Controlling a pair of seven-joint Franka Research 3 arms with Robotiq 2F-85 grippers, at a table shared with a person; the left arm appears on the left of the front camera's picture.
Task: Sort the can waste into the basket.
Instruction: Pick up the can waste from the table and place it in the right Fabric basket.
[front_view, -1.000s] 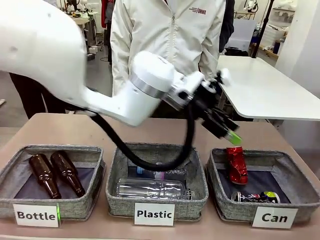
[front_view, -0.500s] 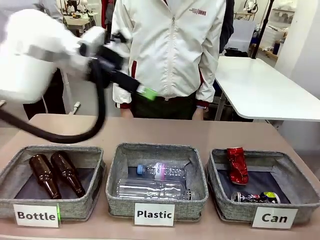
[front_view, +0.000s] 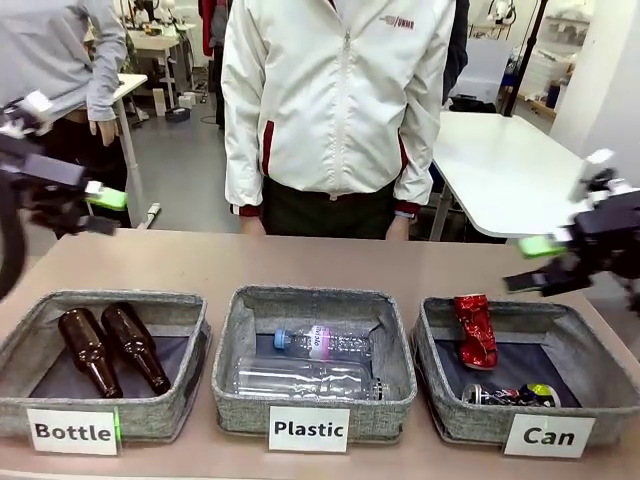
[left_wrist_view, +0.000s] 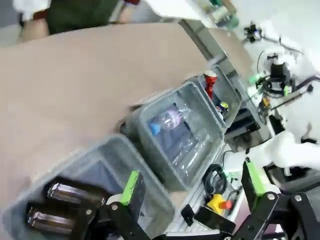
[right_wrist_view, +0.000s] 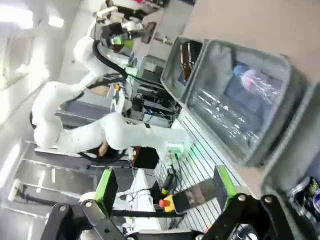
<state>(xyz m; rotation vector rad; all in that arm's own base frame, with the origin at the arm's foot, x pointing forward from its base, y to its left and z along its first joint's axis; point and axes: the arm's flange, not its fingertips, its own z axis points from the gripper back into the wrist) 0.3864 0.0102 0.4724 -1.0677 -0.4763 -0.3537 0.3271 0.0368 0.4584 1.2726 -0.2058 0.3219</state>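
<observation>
**Both cans lie in the Can basket; both grippers wide open and empty**

The Can basket (front_view: 590, 375) is the landmark: a grey fabric box with a dark lining and a white label reading "Can", standing at the right end of a row of three baskets on the brown table (front_view: 330, 262). Inside it, the red can (front_view: 475, 330) leans crushed against the far left corner, its top resting on the rim. The dark can (front_view: 512, 395) lies on its side on the lining near the front wall, just behind the label, close to the red can but apart from it.

The right gripper (front_view: 535, 262) hangs in the air just above and to the right of the Can basket, fingers spread wide with nothing between them. The left gripper (front_view: 103, 208) is well away from the Can basket, above the table's far left edge, beyond the whole row; its fingers are also spread wide and hold nothing.

Just left of the Can basket stands the Plastic basket (front_view: 395, 375) with two clear bottles (front_view: 310, 362) lying in it. Farther left again is the Bottle basket (front_view: 190, 350), holding two brown bottles (front_view: 112, 348) side by side.

A person in a white jacket (front_view: 335, 100) stands at the far side of the table, behind the Plastic basket.
</observation>
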